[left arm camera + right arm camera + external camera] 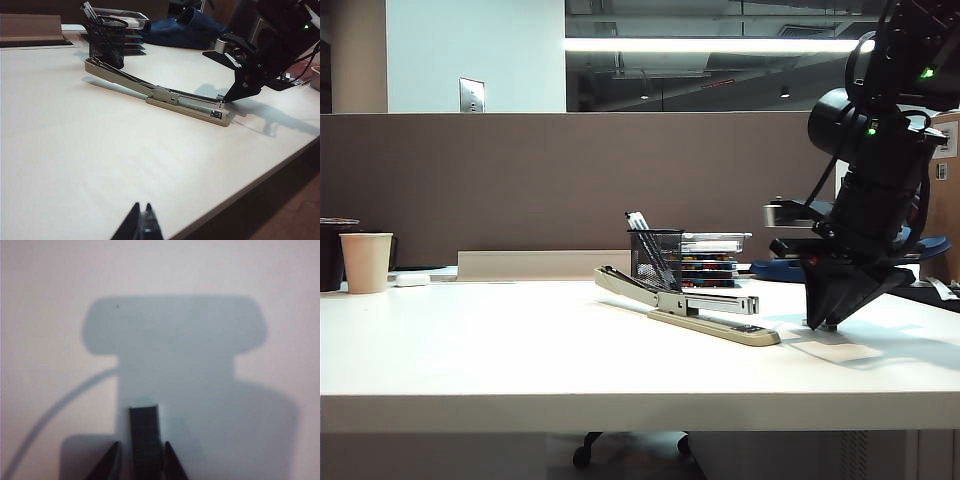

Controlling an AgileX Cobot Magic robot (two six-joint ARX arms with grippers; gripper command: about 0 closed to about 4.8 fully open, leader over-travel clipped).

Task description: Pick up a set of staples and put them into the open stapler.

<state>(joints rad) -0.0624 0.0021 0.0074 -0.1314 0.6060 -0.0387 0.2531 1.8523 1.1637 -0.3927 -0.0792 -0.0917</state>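
right gripper [141,460]: tips down at the table [520,340], fingers flanking the set of staples [144,437]; grip unclear
left gripper [141,225]: pressed together, well back
stapler [690,305]: open, left of right gripper

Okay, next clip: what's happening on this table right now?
The right gripper is down at the table just past the front end of the stapler, with the set of staples between its jaws; whether they have it clamped yet isn't clear. The stapler lies open, its upper arm swung back toward the mesh pen holder. The left gripper sits well away from the stapler, jaws together, holding nothing.
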